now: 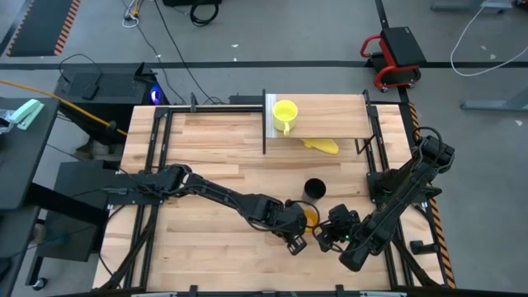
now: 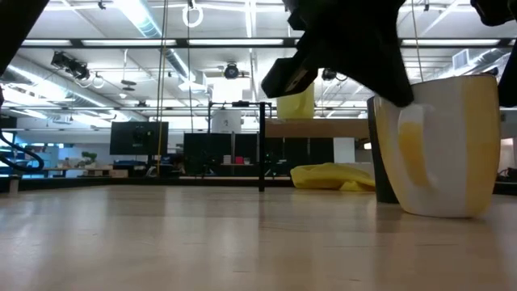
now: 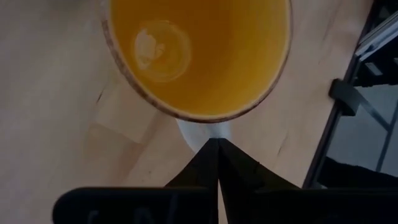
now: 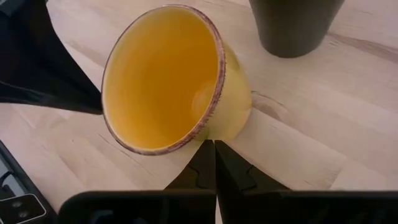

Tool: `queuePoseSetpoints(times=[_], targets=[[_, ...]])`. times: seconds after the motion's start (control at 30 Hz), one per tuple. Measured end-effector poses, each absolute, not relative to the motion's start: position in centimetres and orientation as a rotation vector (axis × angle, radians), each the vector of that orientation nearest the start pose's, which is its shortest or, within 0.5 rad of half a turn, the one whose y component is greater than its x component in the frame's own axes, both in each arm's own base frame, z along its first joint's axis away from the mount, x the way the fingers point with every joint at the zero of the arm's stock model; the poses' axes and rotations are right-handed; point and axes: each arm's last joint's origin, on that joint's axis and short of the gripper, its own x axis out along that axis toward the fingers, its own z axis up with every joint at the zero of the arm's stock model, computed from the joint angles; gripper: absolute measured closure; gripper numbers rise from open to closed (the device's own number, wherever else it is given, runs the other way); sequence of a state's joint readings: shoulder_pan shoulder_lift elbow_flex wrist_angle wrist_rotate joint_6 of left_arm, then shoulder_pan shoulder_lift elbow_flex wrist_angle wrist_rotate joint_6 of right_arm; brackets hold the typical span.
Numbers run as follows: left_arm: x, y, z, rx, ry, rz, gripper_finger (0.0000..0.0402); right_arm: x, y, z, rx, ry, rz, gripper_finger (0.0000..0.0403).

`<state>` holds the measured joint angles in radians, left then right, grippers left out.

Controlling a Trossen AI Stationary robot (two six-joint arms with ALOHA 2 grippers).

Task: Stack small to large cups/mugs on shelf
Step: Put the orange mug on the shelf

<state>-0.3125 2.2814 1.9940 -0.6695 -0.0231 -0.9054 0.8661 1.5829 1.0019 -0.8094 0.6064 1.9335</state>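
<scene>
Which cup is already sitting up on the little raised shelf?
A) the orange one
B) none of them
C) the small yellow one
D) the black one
C: the high view shows the small yellow mug standing on the shelf, while the black cup and the orange mug are down on the tabletop.
</scene>
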Motion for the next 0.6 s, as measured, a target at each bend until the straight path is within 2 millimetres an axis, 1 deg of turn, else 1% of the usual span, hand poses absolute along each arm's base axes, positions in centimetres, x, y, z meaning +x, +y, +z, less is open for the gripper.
queuePoseSetpoints(times=[0.13, 0.3, 0.5, 0.6], targets=[[47.9, -15.4, 21.6, -0.683, 0.948, 0.157, 0.0390, 19.2, 20.0, 19.3, 0.822, 0.757, -0.723, 0.0402], [47.9, -15.3, 21.7, -0.684, 0.946, 0.156, 0.0378, 19.2, 20.1, 19.3, 0.823, 0.763, -0.722, 0.0402], [47.0, -14.7, 23.5, -0.653, 0.949, 0.168, 0.0378, 19.2, 20.0, 19.3, 0.824, 0.771, -0.723, 0.0402], [46.6, -14.5, 23.4, -0.634, 0.982, 0.199, 0.0384, 19.2, 20.1, 19.3, 0.825, 0.774, -0.723, 0.0402]])
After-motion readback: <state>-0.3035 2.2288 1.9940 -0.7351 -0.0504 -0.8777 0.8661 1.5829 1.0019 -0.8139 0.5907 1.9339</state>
